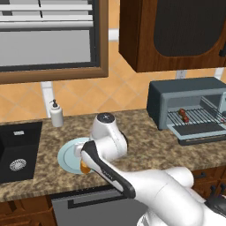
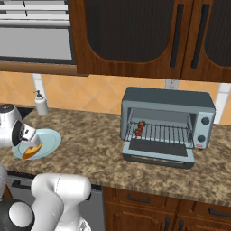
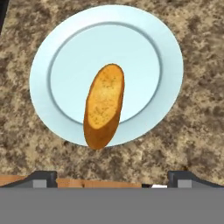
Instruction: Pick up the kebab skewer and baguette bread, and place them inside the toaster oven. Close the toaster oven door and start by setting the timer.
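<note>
Stubby golden-orange baguette bread point(image 3: 103, 106): lies on the round pale blue plate point(image 3: 166, 48), one end reaching past the rim; plate rests on the speckled brown stone counter point(image 2: 90, 144); two-finger gripper point(image 3: 111, 178) hovers above, fingers spread wide, holding nothing; reddish-brown kebab skewer point(image 2: 140, 128) on the wire rack inside the boxy blue-grey toaster oven point(image 2: 168, 101); grey-framed toaster oven door point(image 2: 158, 151) dropped open; white soap dispenser point(image 1: 56, 113) near the black sink point(image 1: 20, 151).

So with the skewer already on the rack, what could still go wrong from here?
1. The baguette bread lies partly over the rim of the plate; a poorly centred grasp by the pincer might tip it onto the counter.
2. The kebab skewer sits near the rack's front left, so the incoming bread may knock it.
</note>
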Controlling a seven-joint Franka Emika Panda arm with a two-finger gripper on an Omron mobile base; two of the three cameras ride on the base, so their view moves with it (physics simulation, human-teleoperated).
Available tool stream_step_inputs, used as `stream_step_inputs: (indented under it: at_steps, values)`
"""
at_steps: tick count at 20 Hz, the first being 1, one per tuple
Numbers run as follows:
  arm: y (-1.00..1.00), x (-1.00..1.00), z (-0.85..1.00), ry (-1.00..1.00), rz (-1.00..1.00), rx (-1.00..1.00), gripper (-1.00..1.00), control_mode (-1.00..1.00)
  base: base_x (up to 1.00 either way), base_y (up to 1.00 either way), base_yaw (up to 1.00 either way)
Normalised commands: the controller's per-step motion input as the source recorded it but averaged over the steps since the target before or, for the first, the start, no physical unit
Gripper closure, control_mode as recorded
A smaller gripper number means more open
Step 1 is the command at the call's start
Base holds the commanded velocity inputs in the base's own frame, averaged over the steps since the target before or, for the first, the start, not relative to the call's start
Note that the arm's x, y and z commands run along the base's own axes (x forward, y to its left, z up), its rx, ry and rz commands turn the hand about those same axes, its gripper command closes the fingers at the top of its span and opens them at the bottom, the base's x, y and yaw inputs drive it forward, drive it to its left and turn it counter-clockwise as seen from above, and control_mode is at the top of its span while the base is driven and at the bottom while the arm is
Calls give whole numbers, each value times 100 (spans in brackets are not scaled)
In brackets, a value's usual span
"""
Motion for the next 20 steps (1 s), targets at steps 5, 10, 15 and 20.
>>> stream_step_inputs:
  at_steps: [5, 10, 15, 20]
  values:
    - [8, 10, -17, 3, 1, 0, -100, -100, 0, 0, 0]
    - [0, 23, -36, 5, 0, 0, -100, -100, 0, 0, 0]
    - [14, 22, -36, 0, 0, -1, -100, -100, 0, 0, 0]
    - [16, 22, -27, 0, 0, -3, -100, -100, 0, 0, 0]
